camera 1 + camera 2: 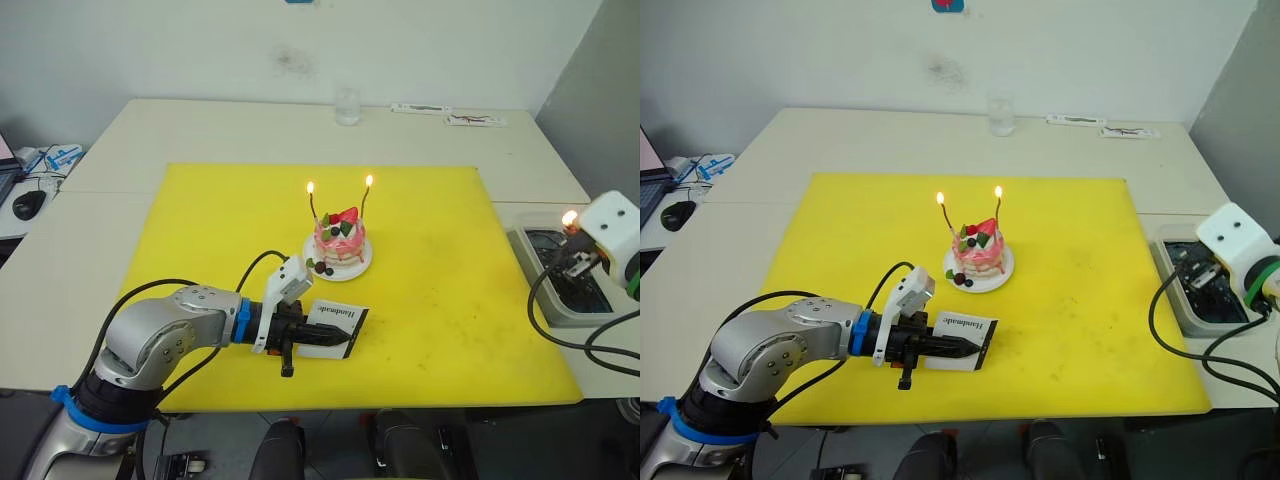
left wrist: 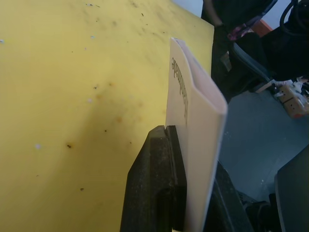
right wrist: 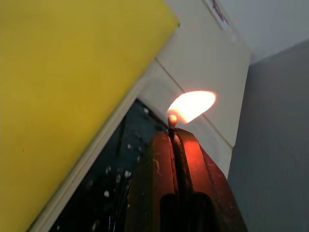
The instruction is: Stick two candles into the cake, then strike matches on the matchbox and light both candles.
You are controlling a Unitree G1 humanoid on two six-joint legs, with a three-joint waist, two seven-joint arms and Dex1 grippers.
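The pink cake (image 1: 340,243) sits on its small white plate (image 1: 362,268) in the middle of the yellow mat (image 1: 200,230). Two thin candles (image 1: 313,208) (image 1: 365,200) stand in the cake, each with a small flame at its tip. Near the mat's front edge, my left gripper (image 1: 338,342) is shut on the white matchbox (image 1: 335,316), whose "Handmade" lettering (image 2: 177,77) shows in the left wrist view. Off the mat's right edge, my right gripper (image 3: 172,137) is shut on a match (image 3: 171,121). That match burns with a bright flame (image 1: 569,217).
A grey tray (image 1: 548,305) with a dark inside lies on the table directly under the right gripper. A clear glass (image 1: 347,105) and some small flat items (image 1: 470,120) sit at the table's far edge. A computer mouse (image 1: 30,205) and cables lie far left.
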